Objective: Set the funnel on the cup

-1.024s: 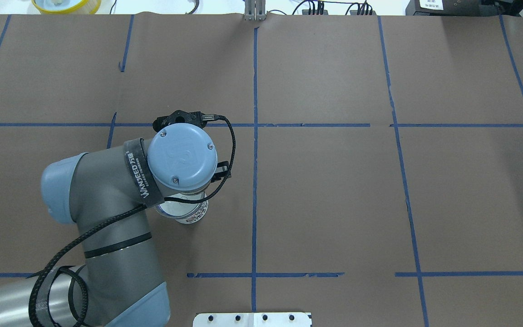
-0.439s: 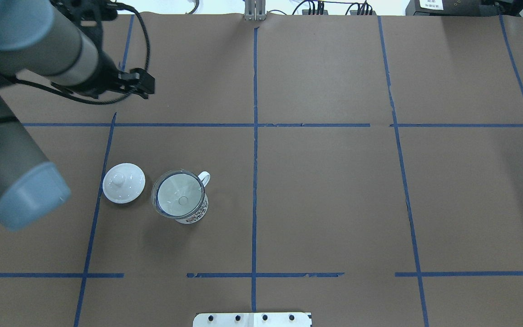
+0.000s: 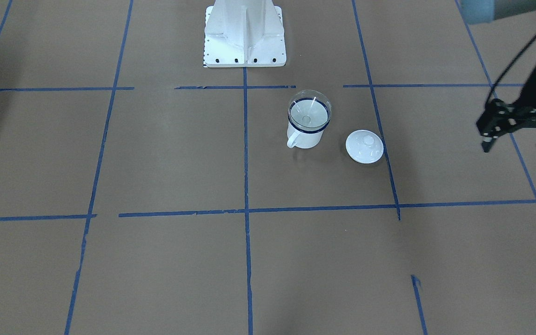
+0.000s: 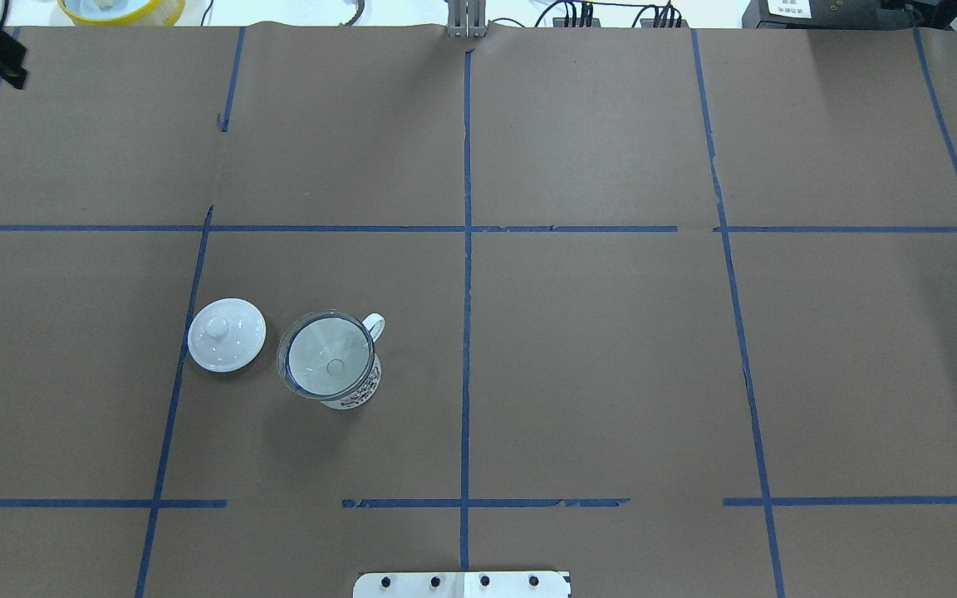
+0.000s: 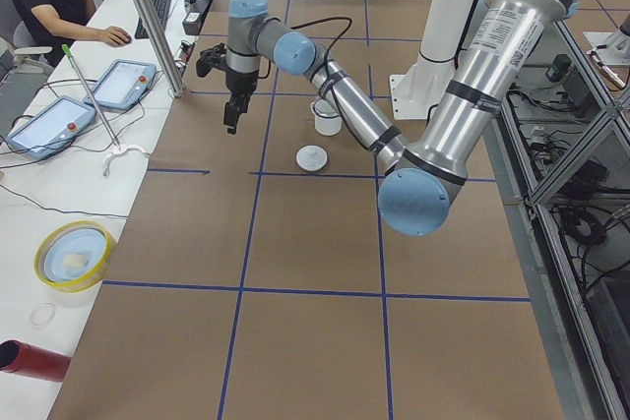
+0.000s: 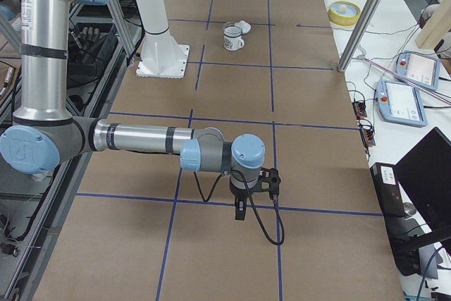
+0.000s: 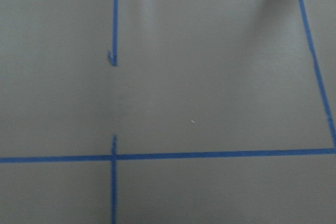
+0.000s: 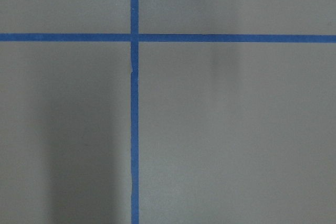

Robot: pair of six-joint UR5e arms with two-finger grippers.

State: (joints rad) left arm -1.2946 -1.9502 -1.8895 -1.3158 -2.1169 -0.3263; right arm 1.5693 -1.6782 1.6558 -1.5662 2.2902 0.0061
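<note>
Right now the funnel (image 4: pixel 325 357) is sitting in the mouth of the cup (image 4: pixel 360 390), with its clear cone resting on the dark blue rim and the small round opening of its stem showing near the middle. The cup is standing upright on the table (image 4: pixel 611 374), in the robot's left half and just left of the center tape line (image 4: pixel 466 332). In the overhead view its white handle is pointing away from the robot and a little to the right. A round white lid (image 4: pixel 227 335) is lying knob up just beside the cup on its left, not touching it. The left gripper (image 3: pixel 515 148) is hanging above the table well apart from the cup, out past the lid toward the table's left end and farther from the robot. Its two black fingers (image 3: pixel 487 139) are standing wide apart and are gripping nothing. In the overhead view only a dark corner of it is peeking in at the top left edge. The left wrist camera is showing mostly brown paper and tape. The right gripper (image 6: pixel 239 211) is hovering low over a tape crossing at the table's opposite end, far from the cup and funnel. It is showing only in the side view, so I cannot tell whether it is open or closed.
</note>
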